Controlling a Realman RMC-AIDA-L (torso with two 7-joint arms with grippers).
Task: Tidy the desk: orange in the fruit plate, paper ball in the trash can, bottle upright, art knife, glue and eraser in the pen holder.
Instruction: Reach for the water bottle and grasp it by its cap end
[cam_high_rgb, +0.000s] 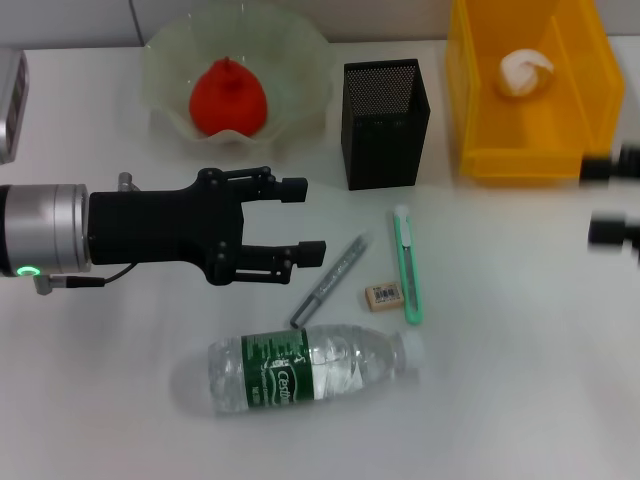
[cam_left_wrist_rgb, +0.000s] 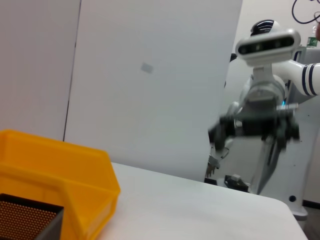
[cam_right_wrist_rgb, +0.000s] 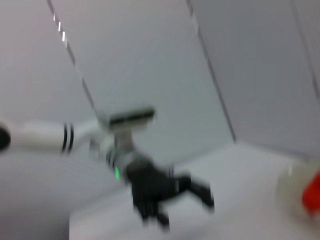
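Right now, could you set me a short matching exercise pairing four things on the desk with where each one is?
Things:
1. orange
2. paper ball
3. bottle
4. eraser

Places:
A. lying on its side on the desk
B. in the yellow bin
C. beside the green knife
D. in the fruit plate

Pairs: 1-D, 2-B, 3-A, 4-C

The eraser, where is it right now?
In the head view, the eraser lies on the white desk between the grey glue pen and the green art knife, just above the lying bottle.
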